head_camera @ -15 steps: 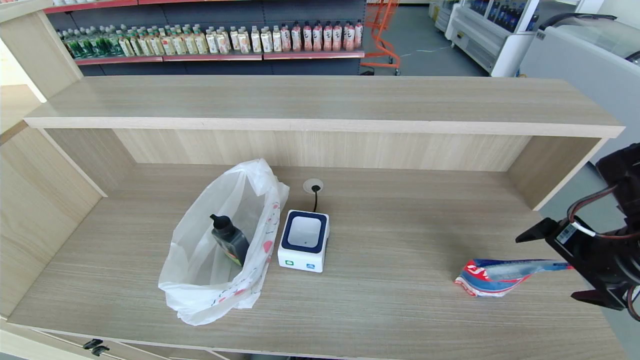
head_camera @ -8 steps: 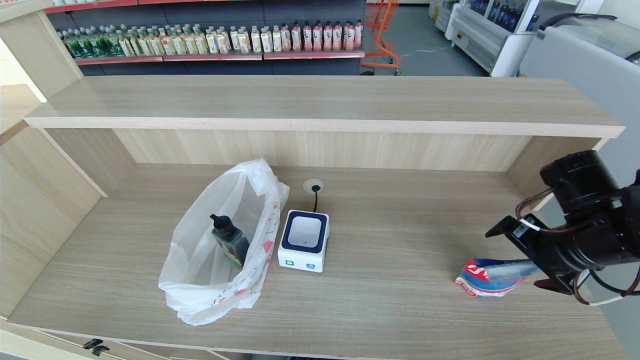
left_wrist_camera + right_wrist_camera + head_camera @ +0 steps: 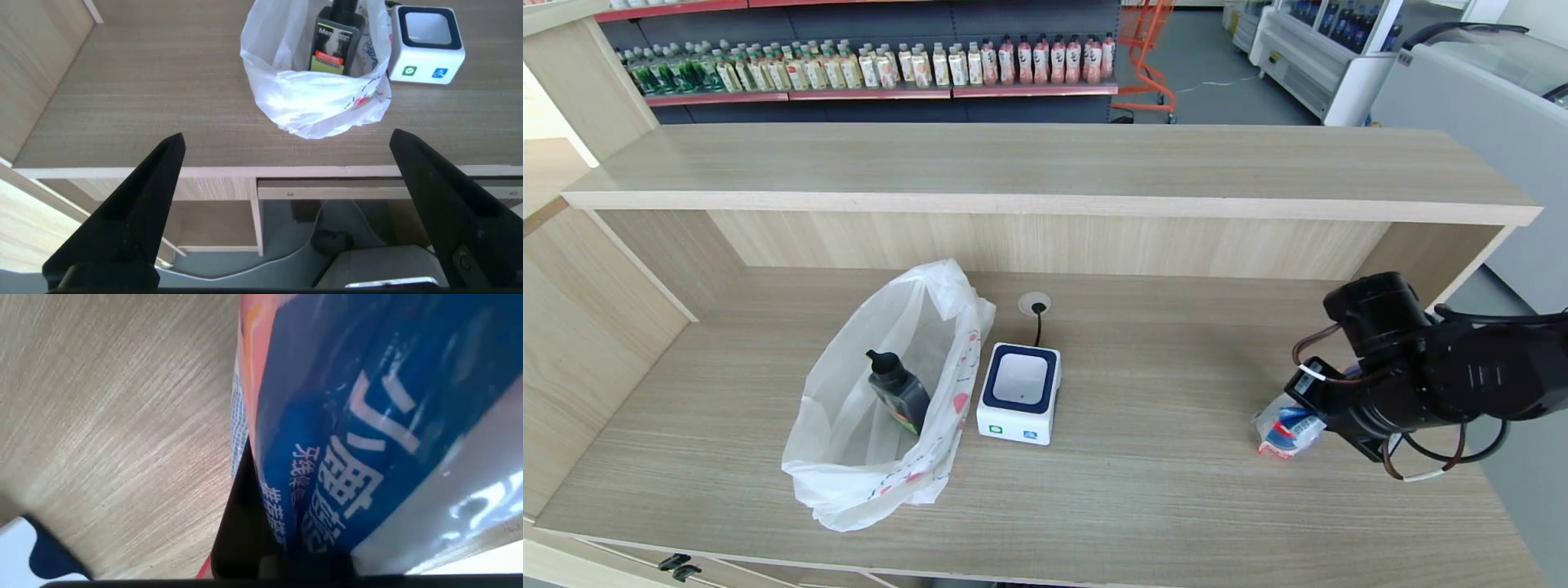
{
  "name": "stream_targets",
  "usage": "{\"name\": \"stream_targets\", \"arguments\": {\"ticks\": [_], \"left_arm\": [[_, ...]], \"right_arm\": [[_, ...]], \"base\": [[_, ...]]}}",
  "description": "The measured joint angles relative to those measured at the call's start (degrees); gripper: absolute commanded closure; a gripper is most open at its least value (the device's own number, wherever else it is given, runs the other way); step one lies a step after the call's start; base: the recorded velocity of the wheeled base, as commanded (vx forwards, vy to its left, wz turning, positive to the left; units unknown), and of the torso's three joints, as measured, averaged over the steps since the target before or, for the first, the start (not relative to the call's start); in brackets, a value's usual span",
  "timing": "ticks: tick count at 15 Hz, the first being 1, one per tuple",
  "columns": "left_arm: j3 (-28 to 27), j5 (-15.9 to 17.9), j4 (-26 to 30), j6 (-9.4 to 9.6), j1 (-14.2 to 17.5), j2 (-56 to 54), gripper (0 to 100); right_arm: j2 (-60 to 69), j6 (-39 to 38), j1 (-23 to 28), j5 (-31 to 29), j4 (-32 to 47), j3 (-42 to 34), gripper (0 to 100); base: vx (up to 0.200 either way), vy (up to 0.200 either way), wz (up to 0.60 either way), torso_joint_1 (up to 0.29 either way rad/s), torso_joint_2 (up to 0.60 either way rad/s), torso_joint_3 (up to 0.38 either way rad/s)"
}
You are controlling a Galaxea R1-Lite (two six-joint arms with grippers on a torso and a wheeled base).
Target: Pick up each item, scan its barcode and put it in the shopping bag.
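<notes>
A blue, red and white pouch [image 3: 1282, 429] lies at the counter's right end, with my right gripper [image 3: 1308, 408] shut on it from the right. In the right wrist view the pouch [image 3: 376, 433] sits very close, pressed against a dark finger [image 3: 243, 514]. A white shopping bag [image 3: 882, 408] stands open at centre left, with a dark bottle [image 3: 898, 392] inside. The white scanner [image 3: 1019, 392] with a blue-framed window sits just right of the bag. My left gripper [image 3: 286, 212] is open, held above counter height in front of the counter's front edge, short of the bag [image 3: 315, 90], bottle [image 3: 333, 41] and scanner [image 3: 425, 41].
The wooden counter [image 3: 1160, 457] has a raised back wall and side panels left and right. A cable hole [image 3: 1035, 305] lies behind the scanner. Bare counter lies between scanner and pouch. Drink shelves and freezers stand far behind.
My right arm has swung left over the counter. The pouch, stretched lengthwise before, now points end-on and sits slightly farther left. Bag, bottle and scanner have not moved.
</notes>
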State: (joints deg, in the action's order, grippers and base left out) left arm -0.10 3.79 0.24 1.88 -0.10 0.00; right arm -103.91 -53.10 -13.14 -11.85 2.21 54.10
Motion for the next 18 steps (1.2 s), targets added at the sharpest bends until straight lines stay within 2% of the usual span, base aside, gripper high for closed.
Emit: {"name": "stream_targets", "arguments": {"ticks": [6, 8, 9, 13, 15, 16, 18], "left_arm": [[0.0, 0.0, 0.0, 0.00, 0.0, 0.0, 0], [0.0, 0.0, 0.0, -0.02, 0.0, 0.0, 0], [0.0, 0.0, 0.0, 0.00, 0.0, 0.0, 0], [0.0, 0.0, 0.0, 0.00, 0.0, 0.0, 0], [0.0, 0.0, 0.0, -0.02, 0.0, 0.0, 0], [0.0, 0.0, 0.0, -0.02, 0.0, 0.0, 0], [0.0, 0.0, 0.0, -0.02, 0.0, 0.0, 0]], "right_arm": [[2.2, 13.3, -0.3, 1.0, -2.1, -0.2, 100], [5.8, 18.8, -0.3, 6.3, -3.8, -1.5, 100], [7.9, 22.0, -0.2, 13.1, -4.9, -2.4, 100], [17.6, 41.7, 3.1, 49.7, -6.5, -7.1, 100], [21.4, 45.5, 3.7, 64.7, -6.7, -8.8, 100], [22.9, 46.6, 3.1, 68.9, -6.8, -9.2, 100], [24.5, 46.9, 1.7, 73.1, -6.9, -9.7, 100]], "base": [[0.000, 0.000, 0.00, 0.000, 0.00, 0.000], [0.000, 0.000, 0.00, 0.000, 0.00, 0.000], [0.000, 0.000, 0.00, 0.000, 0.00, 0.000], [0.000, 0.000, 0.00, 0.000, 0.00, 0.000], [0.000, 0.000, 0.00, 0.000, 0.00, 0.000], [0.000, 0.000, 0.00, 0.000, 0.00, 0.000], [0.000, 0.000, 0.00, 0.000, 0.00, 0.000]]}}
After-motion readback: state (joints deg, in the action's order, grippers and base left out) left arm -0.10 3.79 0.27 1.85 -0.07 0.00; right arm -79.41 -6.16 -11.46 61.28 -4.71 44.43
